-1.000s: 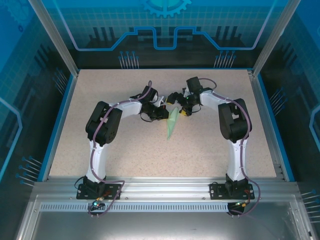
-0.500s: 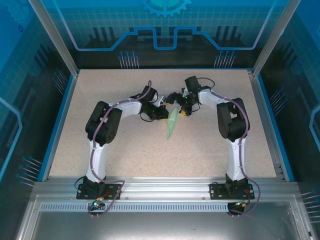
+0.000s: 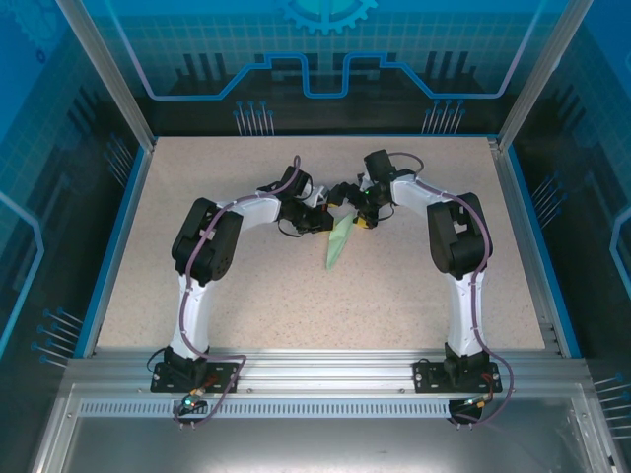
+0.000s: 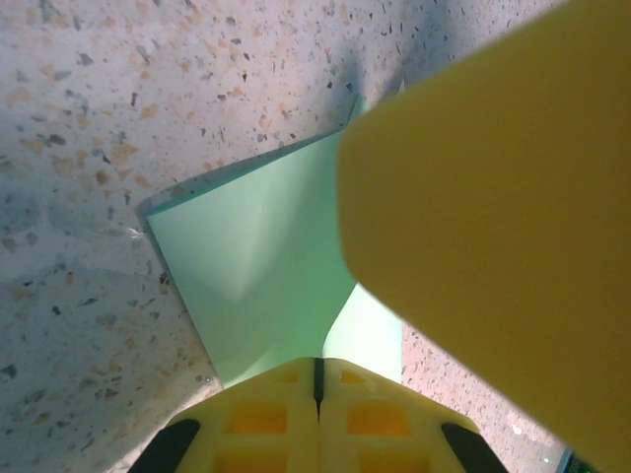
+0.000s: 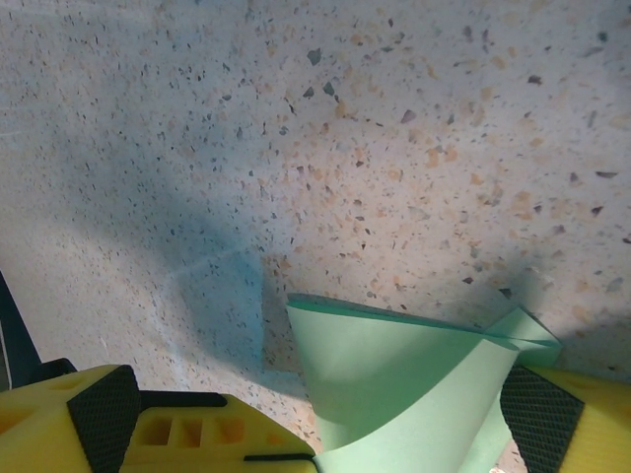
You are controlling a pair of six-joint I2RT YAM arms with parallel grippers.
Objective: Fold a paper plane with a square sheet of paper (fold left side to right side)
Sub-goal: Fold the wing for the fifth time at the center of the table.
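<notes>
The paper plane is a narrow pale mint-green dart lying mid-table, its point toward the arms. Both grippers meet at its far, wide end. My left gripper is shut; in the left wrist view its yellow fingers meet at a thin seam, and two green flaps spread out from that seam. My right gripper stands open. In the right wrist view the curled paper rises between its two yellow fingers, touching neither pad that I can see. One right finger looms large in the left wrist view.
The speckled tabletop is bordered by a blue rim and transparent enclosure walls. Both arm bases sit on the aluminium rail at the near edge.
The right gripper has stayed almost in place by the paper's wide end. The left arm's elbow has moved a little. The paper stays in almost the same place.
</notes>
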